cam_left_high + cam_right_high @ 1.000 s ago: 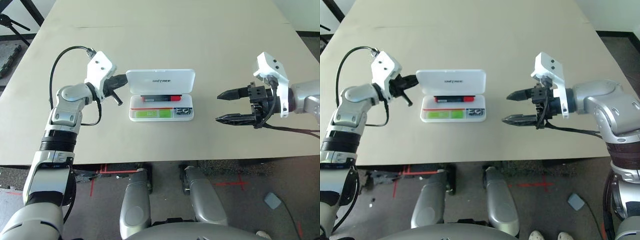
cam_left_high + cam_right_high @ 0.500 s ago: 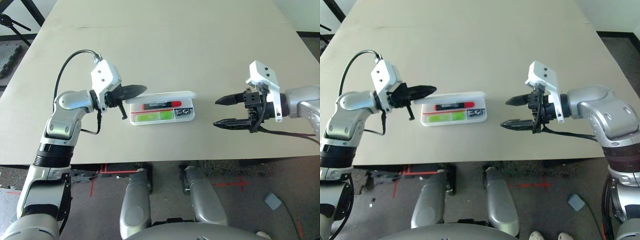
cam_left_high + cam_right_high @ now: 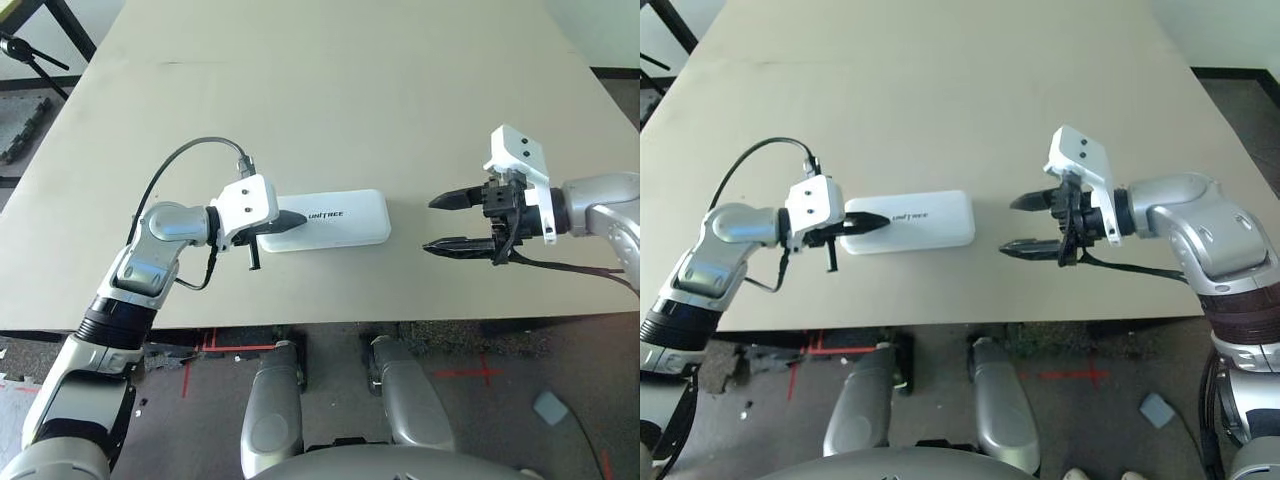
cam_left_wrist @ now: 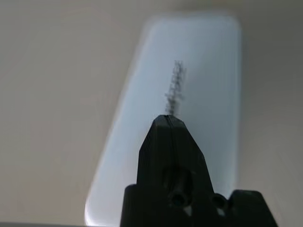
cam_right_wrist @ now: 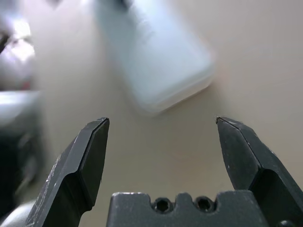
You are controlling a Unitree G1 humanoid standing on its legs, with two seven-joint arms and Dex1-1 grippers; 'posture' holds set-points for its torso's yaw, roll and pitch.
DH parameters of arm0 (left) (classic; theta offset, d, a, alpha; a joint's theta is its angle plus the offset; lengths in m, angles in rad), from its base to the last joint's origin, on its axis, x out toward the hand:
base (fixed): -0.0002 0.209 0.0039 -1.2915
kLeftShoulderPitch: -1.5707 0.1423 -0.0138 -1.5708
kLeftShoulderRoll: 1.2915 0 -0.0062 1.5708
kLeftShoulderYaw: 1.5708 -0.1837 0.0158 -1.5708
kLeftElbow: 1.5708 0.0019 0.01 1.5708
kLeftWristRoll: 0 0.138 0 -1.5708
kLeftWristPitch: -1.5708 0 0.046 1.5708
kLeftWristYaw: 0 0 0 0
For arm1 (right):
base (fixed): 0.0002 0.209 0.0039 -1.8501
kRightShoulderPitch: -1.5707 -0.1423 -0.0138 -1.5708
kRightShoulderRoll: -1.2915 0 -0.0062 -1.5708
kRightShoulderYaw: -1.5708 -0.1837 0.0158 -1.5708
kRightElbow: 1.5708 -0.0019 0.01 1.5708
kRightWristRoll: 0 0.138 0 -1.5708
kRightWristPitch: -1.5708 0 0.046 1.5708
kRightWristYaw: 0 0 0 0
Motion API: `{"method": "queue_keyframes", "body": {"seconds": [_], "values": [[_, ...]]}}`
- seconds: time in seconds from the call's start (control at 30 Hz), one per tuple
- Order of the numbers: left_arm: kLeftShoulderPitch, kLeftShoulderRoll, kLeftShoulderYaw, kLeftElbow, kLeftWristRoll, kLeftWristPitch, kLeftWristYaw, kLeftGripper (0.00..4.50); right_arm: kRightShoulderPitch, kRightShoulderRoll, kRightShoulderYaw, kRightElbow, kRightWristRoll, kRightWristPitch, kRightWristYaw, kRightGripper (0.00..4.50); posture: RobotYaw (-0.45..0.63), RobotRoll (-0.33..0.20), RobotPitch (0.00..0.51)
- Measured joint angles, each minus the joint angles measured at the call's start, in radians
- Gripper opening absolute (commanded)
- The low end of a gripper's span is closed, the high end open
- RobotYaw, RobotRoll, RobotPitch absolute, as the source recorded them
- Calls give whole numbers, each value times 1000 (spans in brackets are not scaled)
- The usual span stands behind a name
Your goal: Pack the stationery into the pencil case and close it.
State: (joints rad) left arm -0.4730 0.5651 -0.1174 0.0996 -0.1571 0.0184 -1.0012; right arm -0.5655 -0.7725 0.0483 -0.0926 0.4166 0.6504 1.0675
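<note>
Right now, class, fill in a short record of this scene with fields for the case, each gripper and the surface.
case: pencil case, white, lid down, lettering facing up, lying flat
contents: hidden under the lid
left gripper: left gripper, shut, tips over the case's left end; contact cannot be told
right gripper: right gripper, open, empty, off the case's right end, apart from it
surface: table, beige
task state: case looks closed
</note>
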Motion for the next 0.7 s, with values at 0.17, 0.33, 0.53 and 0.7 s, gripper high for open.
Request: {"method": "queue_keyframes", "body": {"seconds": [0.17,0.33,0.53,0.7], "values": [[10,-64,147,-3,-97,22,125,2503,-11,91,-62,123,-46,-136,-129,4500,-65,0,230],[33,-90,273,-6,-117,53,303,4429,-9,182,-132,216,-72,-252,-281,4500,-64,0,229],[83,-96,427,-2,-105,51,551,4473,1,282,-275,395,-136,-443,-565,4500,-62,0,237],[136,-143,495,3,-52,19,751,4473,25,322,-367,567,-187,-644,-785,4500,-66,0,243]]}}
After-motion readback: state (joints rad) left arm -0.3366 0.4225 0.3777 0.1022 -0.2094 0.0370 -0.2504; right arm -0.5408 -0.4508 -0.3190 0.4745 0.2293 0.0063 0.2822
